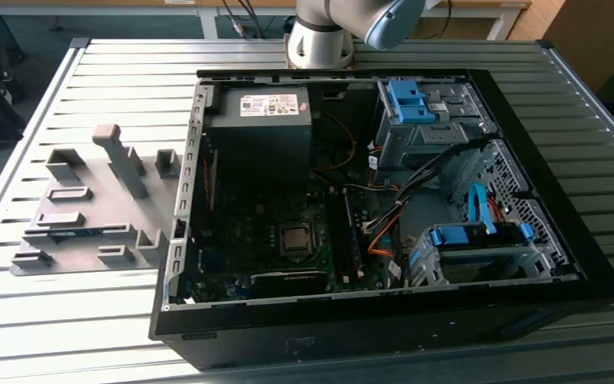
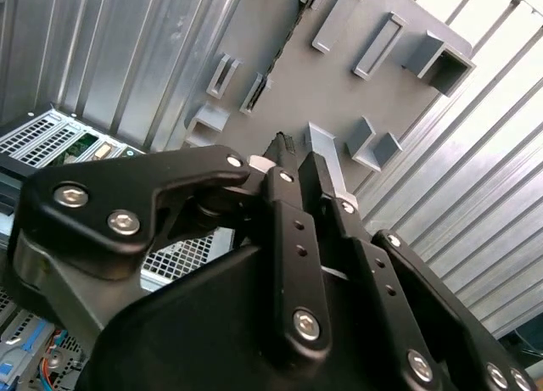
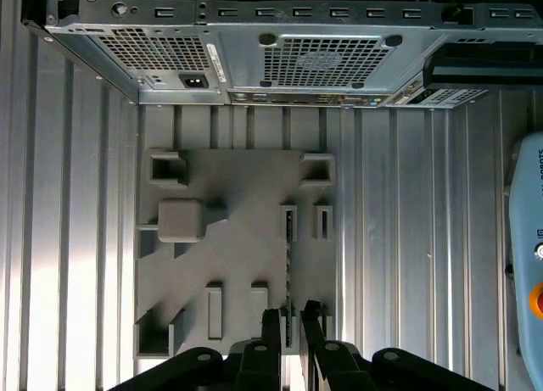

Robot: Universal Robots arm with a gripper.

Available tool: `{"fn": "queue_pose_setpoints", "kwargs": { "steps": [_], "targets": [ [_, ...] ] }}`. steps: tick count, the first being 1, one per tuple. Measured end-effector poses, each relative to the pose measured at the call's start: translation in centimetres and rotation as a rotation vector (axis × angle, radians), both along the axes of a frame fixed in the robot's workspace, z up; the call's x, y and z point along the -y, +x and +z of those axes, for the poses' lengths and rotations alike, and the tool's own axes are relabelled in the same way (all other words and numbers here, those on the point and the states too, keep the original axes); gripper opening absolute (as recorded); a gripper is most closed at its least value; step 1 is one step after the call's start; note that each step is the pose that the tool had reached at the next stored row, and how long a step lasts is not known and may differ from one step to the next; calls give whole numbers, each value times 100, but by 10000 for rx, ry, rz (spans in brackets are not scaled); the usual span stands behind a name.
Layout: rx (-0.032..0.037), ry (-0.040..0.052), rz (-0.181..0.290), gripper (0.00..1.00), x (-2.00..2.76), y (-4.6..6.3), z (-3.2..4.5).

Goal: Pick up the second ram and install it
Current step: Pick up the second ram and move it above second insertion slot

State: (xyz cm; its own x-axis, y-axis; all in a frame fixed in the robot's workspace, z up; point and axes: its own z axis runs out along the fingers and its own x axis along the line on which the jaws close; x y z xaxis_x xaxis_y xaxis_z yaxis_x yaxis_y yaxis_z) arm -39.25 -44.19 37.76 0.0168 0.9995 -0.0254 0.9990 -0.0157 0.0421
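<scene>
Pick not done: second ram still stands in the grey fixture plate, gripper above it, fingers barely apart (holding nothing), install pending.

The exterior view looks down at a slant from high above the desk, far enough to hold the whole open computer case, with the grey fixture plate on the exterior view's left. The first wrist view faces straight down on that plate from well above, with the gripper at the picture's edge. The second wrist view sits close behind the gripper, tilted, looking past it; all three views share plate, desk and case.
</scene>
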Motion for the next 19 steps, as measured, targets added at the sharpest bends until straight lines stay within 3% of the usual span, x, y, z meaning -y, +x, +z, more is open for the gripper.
{"fn": "queue_pose_setpoints", "kwargs": {
  "steps": [1,4,5,7,8,14,15,19],
  "targets": [
    [0,0,0,24,0,0,0],
    [0,0,0,25,0,0,0],
    [0,0,0,31,0,0,0],
    [0,0,-7,31,0,0,0],
    [0,1,-27,37,0,0,-1],
    [-15,7,-555,37,0,-2,-26],
    [-20,39,-557,37,2,-6,-31],
    [-28,381,-555,37,8,-7,-55]
  ]
}}
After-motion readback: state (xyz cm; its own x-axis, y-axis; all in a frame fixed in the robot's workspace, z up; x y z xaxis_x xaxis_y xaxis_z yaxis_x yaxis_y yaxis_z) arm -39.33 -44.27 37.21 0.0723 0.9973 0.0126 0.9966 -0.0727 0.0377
